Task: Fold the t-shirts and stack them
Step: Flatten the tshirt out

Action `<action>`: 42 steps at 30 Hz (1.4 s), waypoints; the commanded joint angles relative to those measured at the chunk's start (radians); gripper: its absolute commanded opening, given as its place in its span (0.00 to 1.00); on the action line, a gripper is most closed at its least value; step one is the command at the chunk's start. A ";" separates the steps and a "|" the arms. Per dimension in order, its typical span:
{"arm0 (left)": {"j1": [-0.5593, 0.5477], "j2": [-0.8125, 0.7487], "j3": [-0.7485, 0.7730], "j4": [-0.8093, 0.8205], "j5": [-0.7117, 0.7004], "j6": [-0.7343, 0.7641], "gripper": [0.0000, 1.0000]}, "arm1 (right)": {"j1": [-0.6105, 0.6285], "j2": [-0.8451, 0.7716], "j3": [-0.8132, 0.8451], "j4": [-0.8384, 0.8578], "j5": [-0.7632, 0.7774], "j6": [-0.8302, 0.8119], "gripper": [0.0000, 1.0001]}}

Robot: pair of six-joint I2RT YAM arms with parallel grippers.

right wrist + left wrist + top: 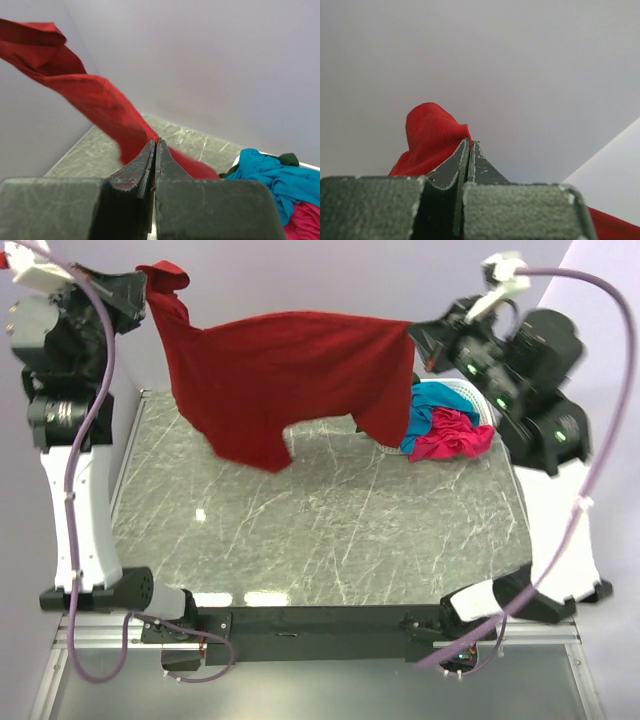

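Observation:
The dark red t-shirt hangs stretched in the air between both arms, high above the table. My left gripper is shut on its left corner, where a bunch of red cloth sticks up beside the jaws. My right gripper is shut on the right edge of the dark red t-shirt, which runs away up and to the left. A teal-blue t-shirt and a hot pink t-shirt lie crumpled together at the back right, seen again as the teal-blue t-shirt and the hot pink t-shirt.
A white latticed basket sits under the crumpled shirts at the back right. The grey marbled tabletop lies below the hanging shirt. Pale walls close the back and left sides.

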 commanded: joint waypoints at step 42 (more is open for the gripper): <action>-0.069 0.296 -0.329 0.109 0.017 0.253 0.04 | -0.047 0.060 -0.634 0.239 0.124 0.026 0.00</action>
